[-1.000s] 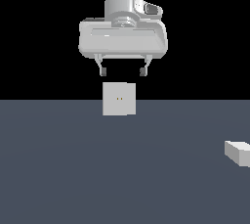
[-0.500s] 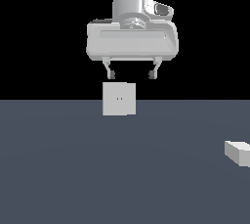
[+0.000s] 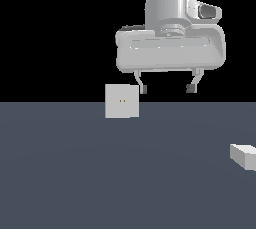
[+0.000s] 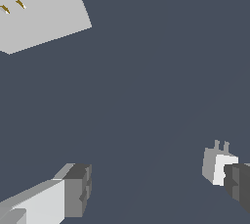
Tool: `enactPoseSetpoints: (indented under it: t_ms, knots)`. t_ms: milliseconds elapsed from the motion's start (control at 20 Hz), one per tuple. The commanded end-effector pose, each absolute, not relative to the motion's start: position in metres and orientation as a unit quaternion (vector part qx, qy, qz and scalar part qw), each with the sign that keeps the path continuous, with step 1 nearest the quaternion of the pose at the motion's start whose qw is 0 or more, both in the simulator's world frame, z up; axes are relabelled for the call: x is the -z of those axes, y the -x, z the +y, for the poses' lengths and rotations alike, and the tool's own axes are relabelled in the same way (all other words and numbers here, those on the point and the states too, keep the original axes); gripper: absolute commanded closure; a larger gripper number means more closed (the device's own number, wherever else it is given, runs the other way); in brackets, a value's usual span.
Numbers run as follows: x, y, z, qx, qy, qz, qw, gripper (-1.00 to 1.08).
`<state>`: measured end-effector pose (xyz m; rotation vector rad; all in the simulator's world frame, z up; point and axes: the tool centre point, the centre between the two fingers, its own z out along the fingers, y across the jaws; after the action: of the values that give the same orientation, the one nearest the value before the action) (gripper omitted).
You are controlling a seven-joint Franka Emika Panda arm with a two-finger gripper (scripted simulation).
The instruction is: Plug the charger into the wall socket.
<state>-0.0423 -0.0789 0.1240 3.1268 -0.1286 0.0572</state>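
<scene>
1. Exterior view: gripper (image 3: 167,89) hangs high above the bench (image 3: 100,173), fingers pointing down, jaws spread wide w/ nothing between them. Not holding anything.
2. Wall socket (image 3: 122,101) stands upright at the bench's far edge, roughly mid-way along it, face toward the exterior cam. Two tiny orange-brown holes near centre of the face.
3. Gripper sits toward the exterior view's right of the socket; the fingertip (image 3: 144,89) nearer the socket appears just beside the socket's upper corner in that view. Depth btwn them: can't tell.
4. Charger (image 3: 244,155) lies flat on the bench at its edge on the exterior view's right, partly cut off by the frame. Well apart from socket and from gripper.
5. Wrist view: both finger pads (image 4: 78,189) visible, wide gap, only bare bench surface btwn them.
6. Wrist view: charger (image 4: 217,165) shows just beside the other finger, partly hidden by it. Two short prongs stick out from one end. It is down on the bench, not gripped.
7. Wrist view: socket (image 4: 41,10) seen as a large pale slab w/ the two holes near the frame edge, far from the charger.
</scene>
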Motion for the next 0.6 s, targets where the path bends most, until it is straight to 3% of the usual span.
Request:
enactPoseSetpoints:
  t_ms: [0,550]
  knots:
    - [-0.114,0.052,-0.100,-0.029,-0.998,-0.055,0.007,-0.92]
    - [-0.075,0.088,-0.170,-0.066,-0.992,-0.104,0.011,-0.92]
